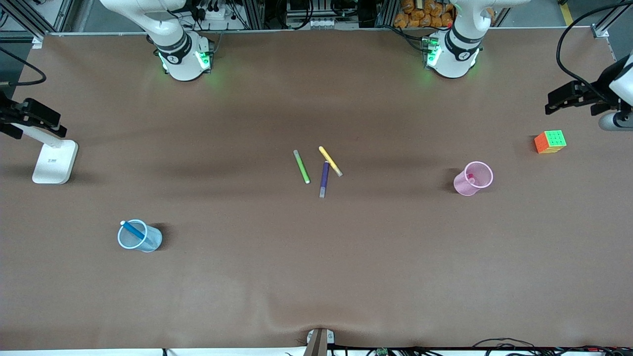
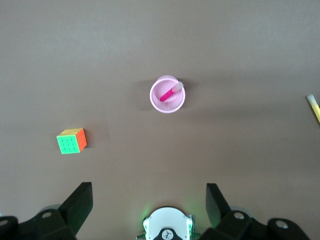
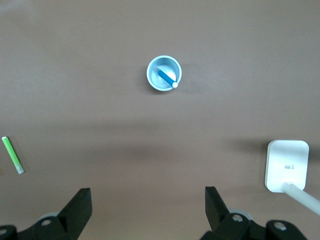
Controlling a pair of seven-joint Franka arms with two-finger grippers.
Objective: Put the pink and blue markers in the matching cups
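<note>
The pink marker [image 1: 470,177] stands inside the pale pink cup [image 1: 474,179] toward the left arm's end of the table; both show in the left wrist view, marker [image 2: 170,93] in cup [image 2: 167,105]. The blue marker [image 1: 133,230] leans inside the pale blue cup [image 1: 141,237] toward the right arm's end, nearer the front camera; in the right wrist view the marker [image 3: 167,77] lies in the cup [image 3: 158,83]. My left gripper [image 2: 149,200] is open and empty, high above the table. My right gripper [image 3: 148,205] is open and empty, high above the table.
Green [image 1: 301,166], yellow [image 1: 330,160] and purple [image 1: 324,179] markers lie together at the table's middle. A colour cube [image 1: 550,141] sits near the pink cup, farther from the front camera. A white camera stand [image 1: 54,160] stands at the right arm's end.
</note>
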